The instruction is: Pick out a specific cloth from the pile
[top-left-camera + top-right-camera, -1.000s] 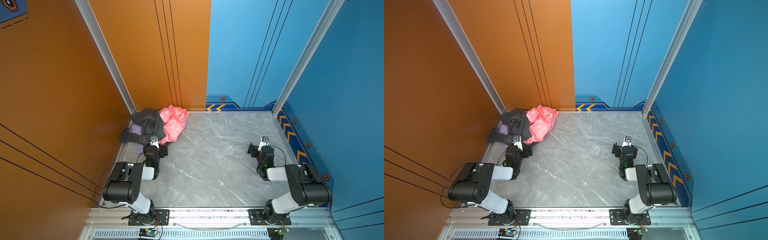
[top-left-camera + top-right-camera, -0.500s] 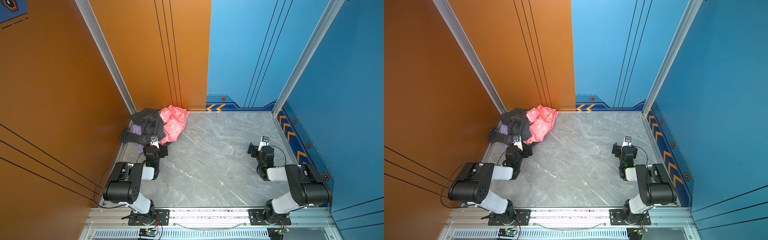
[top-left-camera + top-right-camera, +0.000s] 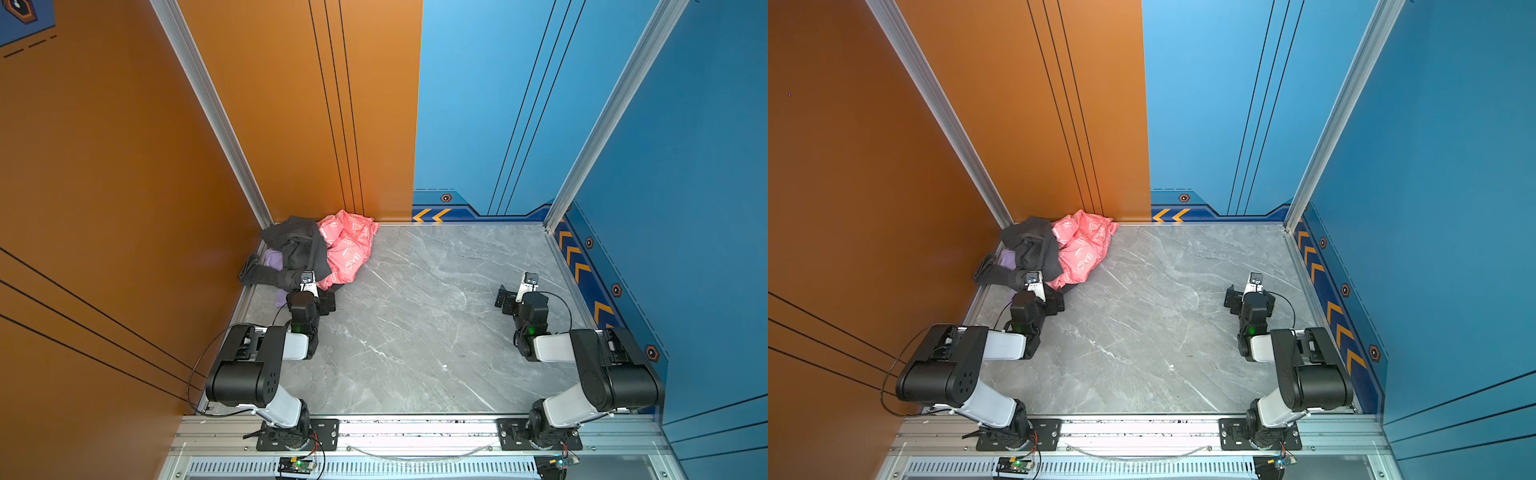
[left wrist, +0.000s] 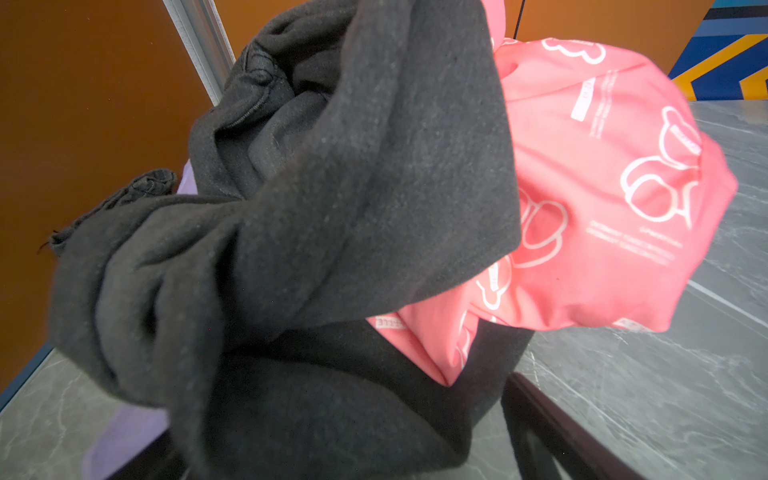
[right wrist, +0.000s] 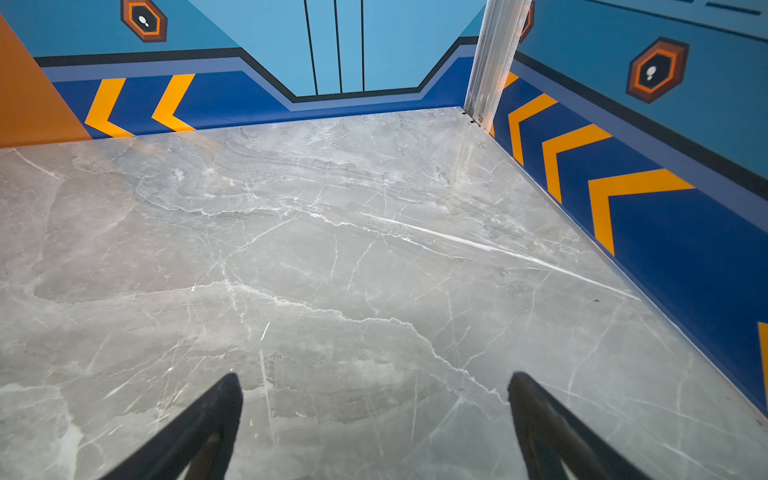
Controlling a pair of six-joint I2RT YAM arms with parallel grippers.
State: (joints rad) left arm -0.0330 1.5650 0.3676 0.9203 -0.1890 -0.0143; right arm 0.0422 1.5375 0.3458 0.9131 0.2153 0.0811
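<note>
Left wrist view: the cloth [image 4: 124, 432] peeks out far left under the dark garment [image 4: 332, 187], the pink garment [image 4: 602, 187] to its right, while left gripper [image 4: 332, 415] and right gripper [image 5: 374, 380] gape wide, clamping nothing.

Bright, even illumination is noted throughout; faint shadows are cast on the grey marbled tabletop [image 3: 415, 332]. The dark grey-black fleece garment [image 4: 332, 208] is rendered slightly blurred close up.

Behind the grey marbled counter [image 3: 415, 332] stand an orange wall [image 3: 291, 124] and a blue wall [image 3: 478, 104] with 2 yellow chevrons [image 5: 104, 102].
</note>
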